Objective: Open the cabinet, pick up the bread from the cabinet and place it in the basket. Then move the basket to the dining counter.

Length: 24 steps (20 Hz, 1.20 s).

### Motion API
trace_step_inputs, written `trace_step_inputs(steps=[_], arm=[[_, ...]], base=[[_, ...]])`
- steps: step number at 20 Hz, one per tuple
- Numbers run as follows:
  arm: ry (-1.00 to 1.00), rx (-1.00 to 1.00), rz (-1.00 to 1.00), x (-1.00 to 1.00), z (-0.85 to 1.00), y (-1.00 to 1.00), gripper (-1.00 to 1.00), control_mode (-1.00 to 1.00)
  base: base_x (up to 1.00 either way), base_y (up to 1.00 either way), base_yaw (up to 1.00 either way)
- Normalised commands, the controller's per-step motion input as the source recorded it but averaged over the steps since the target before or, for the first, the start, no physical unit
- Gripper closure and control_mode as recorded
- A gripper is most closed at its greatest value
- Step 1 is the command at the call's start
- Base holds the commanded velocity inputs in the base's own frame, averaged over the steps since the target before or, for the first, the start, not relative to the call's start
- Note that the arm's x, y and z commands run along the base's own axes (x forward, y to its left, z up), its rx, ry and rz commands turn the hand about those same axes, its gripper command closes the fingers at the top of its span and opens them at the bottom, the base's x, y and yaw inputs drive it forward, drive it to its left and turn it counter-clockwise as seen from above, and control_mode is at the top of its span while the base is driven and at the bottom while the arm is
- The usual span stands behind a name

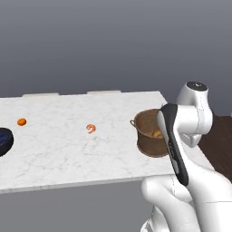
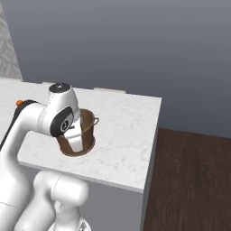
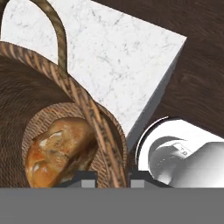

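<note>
On your left in the left base view: a small orange ball [image 1: 21, 121] and a curled orange shrimp-like piece [image 1: 91, 128] lie on the dining counter [image 1: 68, 149], well apart. Further right the basket [image 1: 147, 136] is held above the counter's right end w/ the bread [image 3: 59, 151] inside on its bottom. Hand view: gripper [image 3: 113, 178] fingertips straddle the basket's rim wall, closed on it.

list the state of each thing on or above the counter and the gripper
basket: held upright above the dining counter near its right end, rim between the gripper's fingers
bread: lying inside the basket on its bottom
gripper: straddling the basket's rim, one finger inside, one outside
shrimp-like piece: lying loose on the counter
orange ball: resting on the counter, far left
</note>
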Motion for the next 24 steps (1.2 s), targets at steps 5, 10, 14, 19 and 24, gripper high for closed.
trace_step_inputs(steps=[5,10,14,19,24], arm=[[0.0,-0.02,0.0,1.0,-0.2,0.0,1.0,-1.0],[0.05,-0.01,0.0,1.0,-0.44,0.0,1.0,-1.0],[0.09,0.0,0.0,0.98,-0.59,0.0,1.0,-1.0],[0.01,0.0,0.0,0.64,-0.57,0.0,1.0,-1.0],[0.0,0.03,0.0,0.44,-0.51,-0.02,1.0,-1.0]], base=[[0.0,0.0,0.0],[0.0,0.0,0.0],[0.0,0.0,0.0],[0.0,0.0,0.0],[0.0,0.0,0.0]])
